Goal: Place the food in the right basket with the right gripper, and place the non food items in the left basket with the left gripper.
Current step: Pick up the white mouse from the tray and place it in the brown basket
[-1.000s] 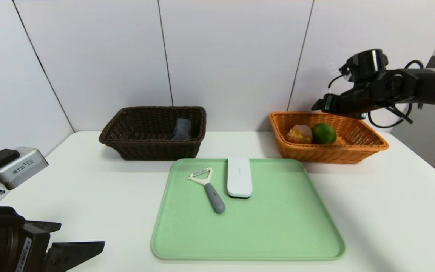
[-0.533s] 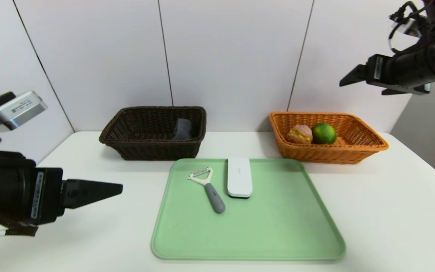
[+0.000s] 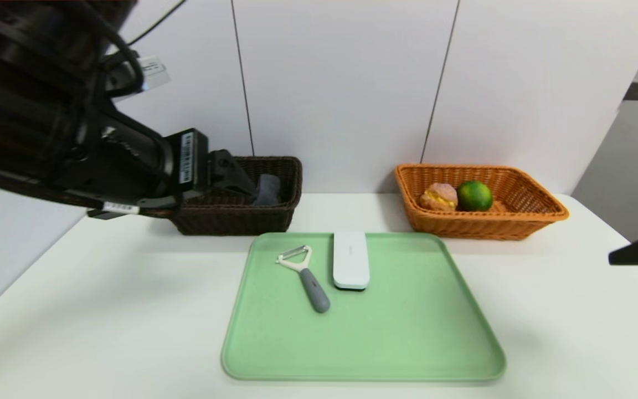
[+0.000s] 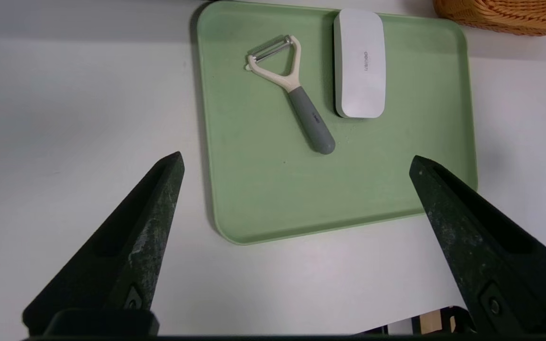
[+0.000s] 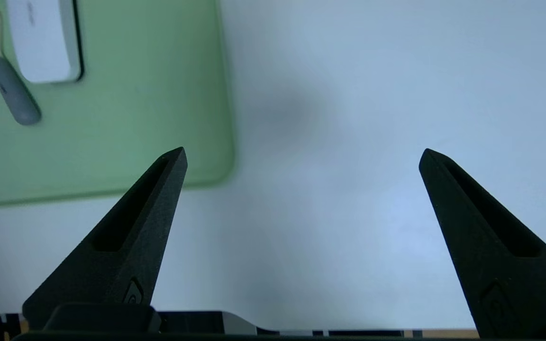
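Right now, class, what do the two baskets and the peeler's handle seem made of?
Dark brown basket: matte wicker or plastic imitation; woven strands show.
Glossy orange basket: similarly woven, perhaps rattan.
Grey rounded peeler handle: probably matte plastic or rubber; its surface looks smooth and dull.

From where I stood, the one brand I could really make out was "NUSIGN", or something very like it, in small grey letters along the top of the white case (image 4: 360, 66) on the green tray (image 4: 349, 189). The peeler (image 4: 318, 125) lying beside it had a tiny dark mark on its grey handle, too small for me to read. White stickers with black print (image 3: 186, 157) showed on the left claw (image 4: 296, 161), but their characters were beyond me.
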Robot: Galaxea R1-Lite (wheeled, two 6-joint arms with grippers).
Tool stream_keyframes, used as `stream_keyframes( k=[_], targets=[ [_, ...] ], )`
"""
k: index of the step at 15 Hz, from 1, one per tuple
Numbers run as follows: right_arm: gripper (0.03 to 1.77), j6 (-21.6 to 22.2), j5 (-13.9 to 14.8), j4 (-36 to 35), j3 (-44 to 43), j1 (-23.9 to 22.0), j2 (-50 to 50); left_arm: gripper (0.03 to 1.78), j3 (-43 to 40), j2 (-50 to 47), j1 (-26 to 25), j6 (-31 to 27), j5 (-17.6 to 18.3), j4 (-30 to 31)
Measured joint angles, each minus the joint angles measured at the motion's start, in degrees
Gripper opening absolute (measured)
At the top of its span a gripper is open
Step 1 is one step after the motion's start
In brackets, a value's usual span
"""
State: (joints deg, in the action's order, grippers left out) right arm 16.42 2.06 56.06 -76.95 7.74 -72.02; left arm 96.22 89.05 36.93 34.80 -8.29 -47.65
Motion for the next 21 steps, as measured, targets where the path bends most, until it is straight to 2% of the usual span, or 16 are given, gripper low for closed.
stream_keyframes(
  k=[2, 4, 7, 10, 13, 17, 21],
  targets=[
    [1.69, 0.02, 0.72, 0.13, 5.42, -0.04, 5.02, 1.69, 8.55, 7.36, 2.88, 2.45, -1.16, -3.15],
    [1.69, 0.20, 0.80, 0.18, 7.70, -0.04, 7.74, 1.69, 13.75, 13.62, 7.31, 2.40, -1.71, -2.84],
    [1.69, -0.05, 0.20, 0.02, 10.63, 0.02, 10.20, 1.69, 15.82, 20.19, 11.97, -1.32, -2.90, 1.24],
    [1.69, -2.58, 0.13, -2.38, 12.45, 0.06, 11.22, 1.69, 16.13, 25.55, 13.35, -3.58, -4.08, 3.30],
    [1.69, -5.73, -1.46, -12.21, 13.91, 0.27, 11.36, 1.69, 16.19, 30.10, 13.54, -5.56, -4.96, 4.80],
    [1.69, -13.68, -4.78, -30.53, 19.61, 0.49, 11.14, 1.69, 16.29, 34.66, 13.62, -10.61, -8.63, 8.74],
    [1.70, -14.53, -4.69, -32.28, 23.22, 0.46, 10.20, 1.69, 16.65, 37.57, 13.43, -11.82, -9.01, 12.81]
  ],
)
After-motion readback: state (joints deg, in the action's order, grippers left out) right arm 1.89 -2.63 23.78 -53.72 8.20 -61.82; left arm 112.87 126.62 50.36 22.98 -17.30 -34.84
